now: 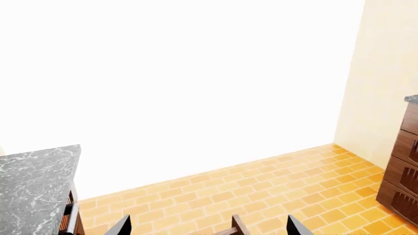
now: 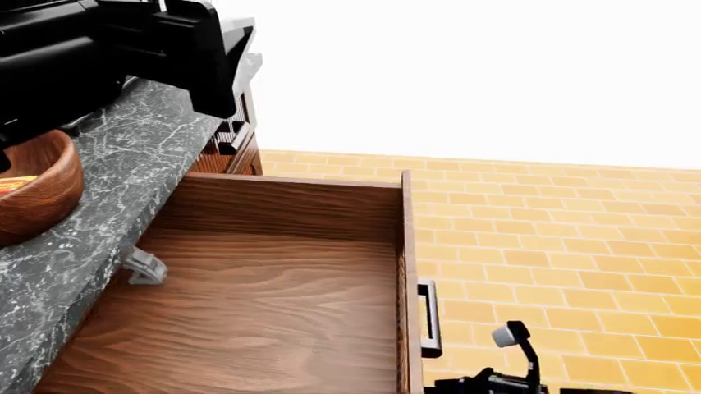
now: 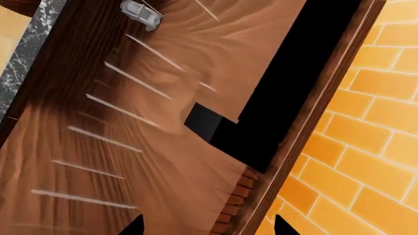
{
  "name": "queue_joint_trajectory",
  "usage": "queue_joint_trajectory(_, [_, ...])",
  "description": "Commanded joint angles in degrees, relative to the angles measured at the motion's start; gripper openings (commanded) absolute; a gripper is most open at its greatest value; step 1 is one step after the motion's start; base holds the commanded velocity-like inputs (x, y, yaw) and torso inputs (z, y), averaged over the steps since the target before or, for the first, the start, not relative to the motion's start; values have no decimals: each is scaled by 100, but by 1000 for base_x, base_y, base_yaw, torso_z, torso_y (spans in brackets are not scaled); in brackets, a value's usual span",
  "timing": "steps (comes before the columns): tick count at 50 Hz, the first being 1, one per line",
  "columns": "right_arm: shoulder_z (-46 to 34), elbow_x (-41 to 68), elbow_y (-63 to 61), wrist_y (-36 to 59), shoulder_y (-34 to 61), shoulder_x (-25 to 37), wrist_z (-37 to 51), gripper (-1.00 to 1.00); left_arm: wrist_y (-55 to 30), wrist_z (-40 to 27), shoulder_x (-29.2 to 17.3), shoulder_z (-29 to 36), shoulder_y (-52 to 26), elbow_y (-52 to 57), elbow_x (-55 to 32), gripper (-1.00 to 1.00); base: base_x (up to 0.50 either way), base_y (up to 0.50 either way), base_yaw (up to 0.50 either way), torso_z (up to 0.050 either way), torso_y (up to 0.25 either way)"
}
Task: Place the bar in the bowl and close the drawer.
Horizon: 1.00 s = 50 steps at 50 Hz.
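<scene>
The reddish-brown wooden bowl stands on the grey marble counter at the head view's left edge. An orange-red sliver inside it looks like the bar; most of it is cut off. The drawer is pulled wide open below the counter, with its silver handle on the front. My left gripper is open and empty, high above the floor, with a drawer corner below it. My right gripper is open and empty, its tips on either side of the drawer's front edge.
A small grey metal piece lies inside the drawer by its back wall, also in the right wrist view. The black left arm hangs over the counter. Orange tiled floor lies to the right. Dark cabinet fronts stand farther off.
</scene>
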Motion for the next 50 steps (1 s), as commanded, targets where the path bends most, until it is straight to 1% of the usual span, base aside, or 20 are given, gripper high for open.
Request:
queue_joint_trajectory(1, [-139,386,-367,462,232,-406,-200,100,24,-38,-40,28,28,34,-57,100,0,0,0,0,0])
queue_joint_trajectory(7, [-100,564,-346,637,362,-664,-74,100,33,-61,-34,54,-2,38,-86,100,0,0,0,0,0])
queue_joint_trajectory(17, [-118,761,-697,966,601,-922,234,100,46,-24,-59,59,10,32,-67,100,0,0,0,0,1])
queue_joint_trajectory(27, [-394,562,-635,1288,1114,-1332,348,100,49,9,-85,72,8,22,-35,100,0,0,0,0,1])
queue_joint_trajectory(36, [-646,325,-249,1491,1636,-1842,300,100,27,58,-85,110,-10,-17,23,100,0,0,0,0,1])
queue_joint_trajectory(50, [-555,373,109,1500,2016,-2676,876,100,29,67,-139,132,-26,-35,35,100,0,0,0,0,1])
